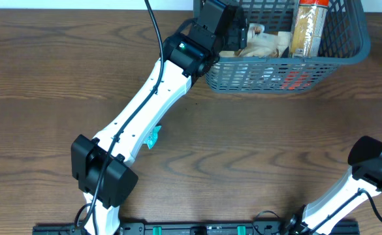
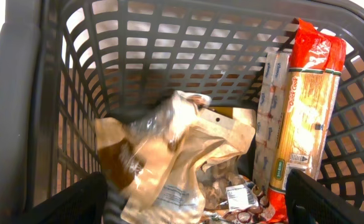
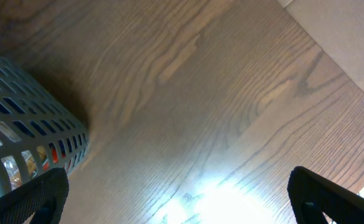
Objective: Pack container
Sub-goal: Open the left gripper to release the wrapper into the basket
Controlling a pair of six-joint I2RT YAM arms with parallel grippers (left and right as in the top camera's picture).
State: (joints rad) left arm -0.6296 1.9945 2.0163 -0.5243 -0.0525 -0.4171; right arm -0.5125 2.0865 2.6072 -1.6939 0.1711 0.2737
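Observation:
The dark grey-blue slotted container (image 1: 347, 60) stands at the back right of the table. In the left wrist view its lattice wall (image 2: 169, 50) fills the frame. My left gripper (image 2: 197, 202) is open above the container's left end, over a crumpled tan and clear snack bag (image 2: 169, 162) that looks blurred. A tall red and yellow spaghetti pack (image 2: 306, 118) leans against the right wall, and it also shows in the overhead view (image 1: 308, 26). My right gripper (image 3: 182, 199) is open and empty over bare table, to the right of the container's corner (image 3: 26, 130).
A small teal packet (image 1: 153, 136) lies on the wooden table beside my left arm's forearm. More small packets (image 2: 244, 199) lie on the container floor. The right arm's elbow (image 1: 373, 160) sits at the lower right.

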